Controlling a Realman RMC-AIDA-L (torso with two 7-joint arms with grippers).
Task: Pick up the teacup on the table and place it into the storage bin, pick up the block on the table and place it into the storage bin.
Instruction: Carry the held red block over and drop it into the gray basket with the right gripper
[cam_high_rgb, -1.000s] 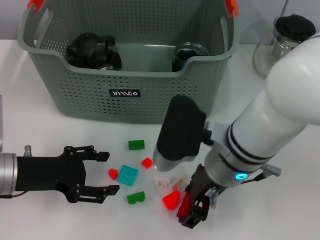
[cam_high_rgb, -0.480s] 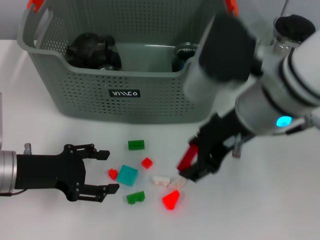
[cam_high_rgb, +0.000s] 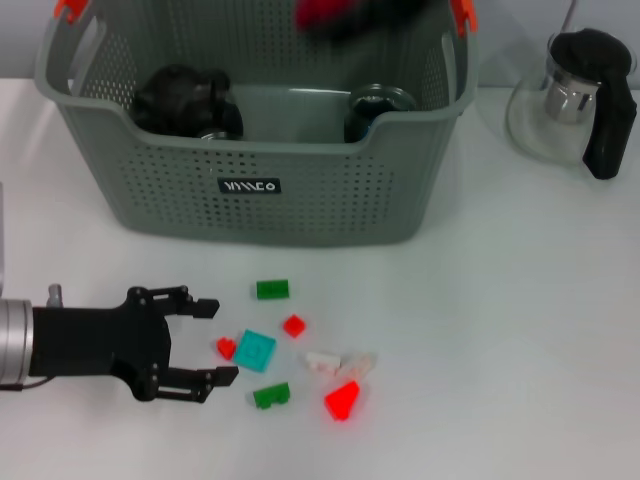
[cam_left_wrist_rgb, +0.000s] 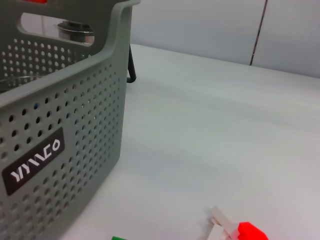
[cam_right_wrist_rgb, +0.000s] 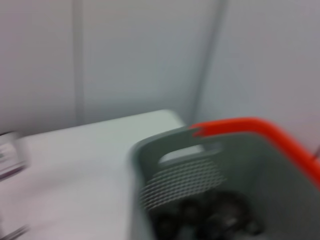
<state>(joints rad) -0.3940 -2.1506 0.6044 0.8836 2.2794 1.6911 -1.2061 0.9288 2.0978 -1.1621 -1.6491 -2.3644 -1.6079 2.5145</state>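
Observation:
The grey-green storage bin (cam_high_rgb: 250, 190) stands at the back of the white table, and a black rounded object (cam_high_rgb: 185, 100) and a dark glossy cup (cam_high_rgb: 378, 108) lie inside it. Over its far rim, at the picture's top edge, my right gripper (cam_high_rgb: 345, 10) is a dark blur shut on a red block (cam_high_rgb: 320, 12). The right wrist view looks down on the bin's rim (cam_right_wrist_rgb: 170, 145) and orange clip (cam_right_wrist_rgb: 250, 127). My left gripper (cam_high_rgb: 190, 345) rests open low over the table, left of the loose blocks. No teacup shows on the table.
Several small blocks lie in front of the bin: green (cam_high_rgb: 272, 289), teal (cam_high_rgb: 256, 350), small red (cam_high_rgb: 293, 325), a red wedge (cam_high_rgb: 342, 401), pale ones (cam_high_rgb: 322, 361). A glass teapot (cam_high_rgb: 570, 95) with a black handle stands at the back right.
My right arm has risen from the table with the red block and swung up over the bin, almost out of the head view. The left arm has not moved.

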